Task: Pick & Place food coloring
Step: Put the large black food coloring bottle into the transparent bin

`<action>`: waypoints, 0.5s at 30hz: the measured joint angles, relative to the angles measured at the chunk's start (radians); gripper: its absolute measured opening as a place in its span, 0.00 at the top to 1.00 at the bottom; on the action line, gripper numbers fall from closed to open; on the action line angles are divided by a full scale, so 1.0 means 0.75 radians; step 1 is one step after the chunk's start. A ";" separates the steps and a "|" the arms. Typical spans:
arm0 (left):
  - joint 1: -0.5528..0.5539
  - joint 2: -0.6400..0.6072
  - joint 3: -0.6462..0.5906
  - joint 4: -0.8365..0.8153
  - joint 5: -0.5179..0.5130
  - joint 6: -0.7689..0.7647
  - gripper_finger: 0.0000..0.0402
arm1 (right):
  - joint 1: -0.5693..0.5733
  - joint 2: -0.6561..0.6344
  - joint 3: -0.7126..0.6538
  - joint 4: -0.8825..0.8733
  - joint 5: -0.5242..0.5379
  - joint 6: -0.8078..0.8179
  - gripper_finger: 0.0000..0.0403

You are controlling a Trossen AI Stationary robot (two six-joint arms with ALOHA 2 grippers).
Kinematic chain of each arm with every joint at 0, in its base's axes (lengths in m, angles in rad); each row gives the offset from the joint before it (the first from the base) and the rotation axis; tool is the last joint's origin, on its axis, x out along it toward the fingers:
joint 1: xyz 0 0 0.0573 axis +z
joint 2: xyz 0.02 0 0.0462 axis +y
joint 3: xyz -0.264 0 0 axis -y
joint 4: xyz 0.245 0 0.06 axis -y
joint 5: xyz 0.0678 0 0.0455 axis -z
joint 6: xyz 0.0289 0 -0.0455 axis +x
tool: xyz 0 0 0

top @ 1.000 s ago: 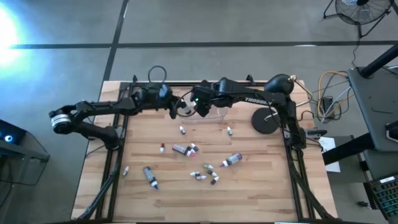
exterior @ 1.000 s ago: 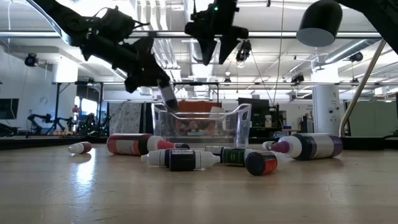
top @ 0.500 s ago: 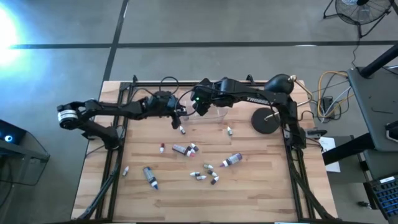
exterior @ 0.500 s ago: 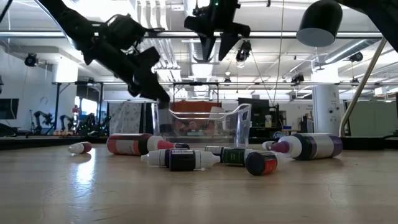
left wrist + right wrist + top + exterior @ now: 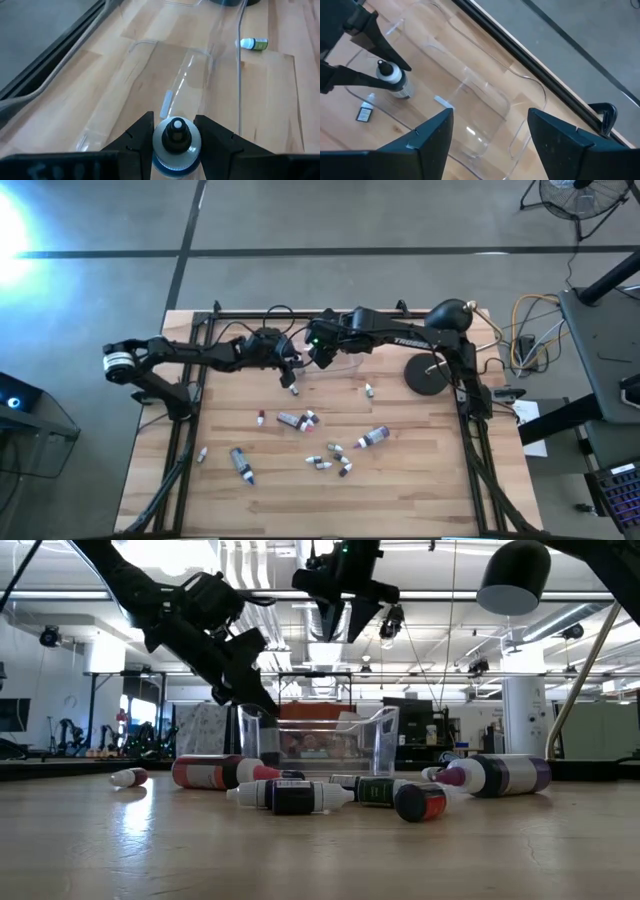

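Note:
My left gripper [image 5: 291, 368] is shut on a small bottle [image 5: 176, 136] with a white shoulder and a dark tip, at the left end of the clear plastic box [image 5: 338, 361]. The same bottle [image 5: 391, 77] shows in the right wrist view. My right gripper [image 5: 322, 352] hangs open above the box [image 5: 470, 100], touching nothing. Several food coloring bottles and tubes lie on their sides on the table: one by the box [image 5: 293, 388], a green one [image 5: 254, 44], a purple-capped one [image 5: 372, 437] and a grey tube [image 5: 240, 463]. My left gripper pinches the bottle by its white upper body [image 5: 170, 150] between the two fingers [image 5: 142, 135], which come slanting down from the table's left. The dark tip faces back toward the wrist, and the body points down at the box's left end. Whether its bottom touches the box cannot be told.
A black round base [image 5: 430, 373] stands right of the box, with a dark domed head [image 5: 513, 578] above. In the low view, bottles [image 5: 290, 797] and a purple one [image 5: 497, 775] lie in front of the box [image 5: 320, 740]. A dark metal frame [image 5: 190, 395] borders the table.
My left arm has stretched toward the table's right and a little toward its near edge, carrying the bottle to the box's left end and lower, level with the box's rim. It has stayed shut on the bottle.

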 joint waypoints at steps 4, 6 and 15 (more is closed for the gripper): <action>-0.005 0.002 0.026 -0.020 -0.029 0.019 0.73 | 0.000 0.000 -0.002 0.001 0.000 -0.011 0.38; -0.005 0.001 0.043 -0.038 -0.052 0.027 0.70 | 0.000 0.000 -0.002 0.001 0.001 -0.014 0.37; -0.004 -0.009 0.076 -0.175 -0.105 0.030 0.57 | 0.000 0.000 -0.003 0.003 0.001 -0.021 0.38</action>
